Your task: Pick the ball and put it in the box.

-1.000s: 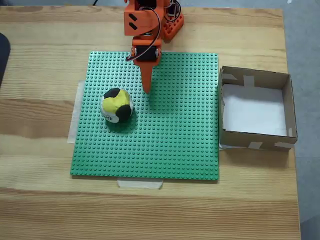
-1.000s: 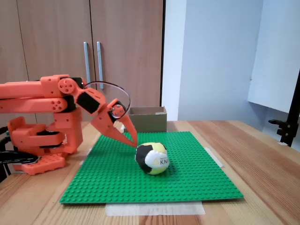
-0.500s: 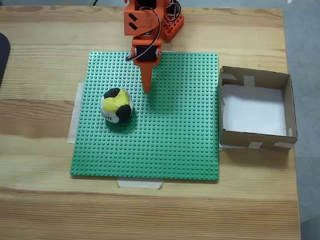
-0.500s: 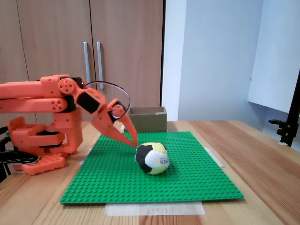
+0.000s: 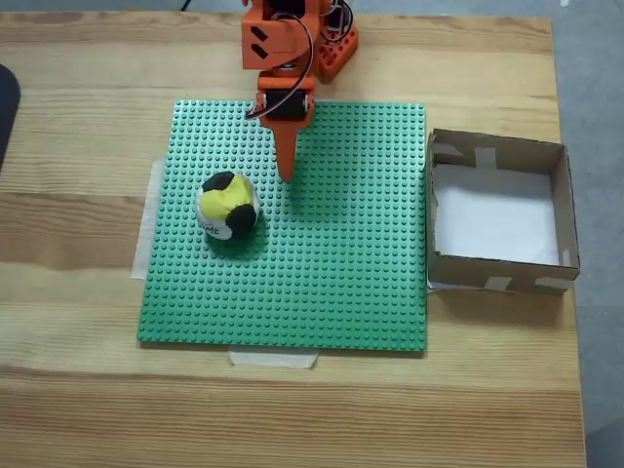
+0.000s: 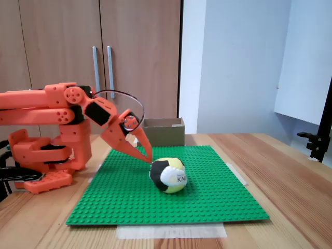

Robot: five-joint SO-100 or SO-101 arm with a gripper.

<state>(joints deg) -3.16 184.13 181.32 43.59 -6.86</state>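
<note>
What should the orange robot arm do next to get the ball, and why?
Probably open its jaws and swing toward the ball. Seen from above, the gripper looks shut, its tip pointing at bare green baseplate, with the ball off to the left. The box holds nothing yet, so grabbing comes first.

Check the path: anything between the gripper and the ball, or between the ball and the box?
Nothing visible. Only bare green baseplate lies between the gripper and the ball, and between the ball and the box.
</note>
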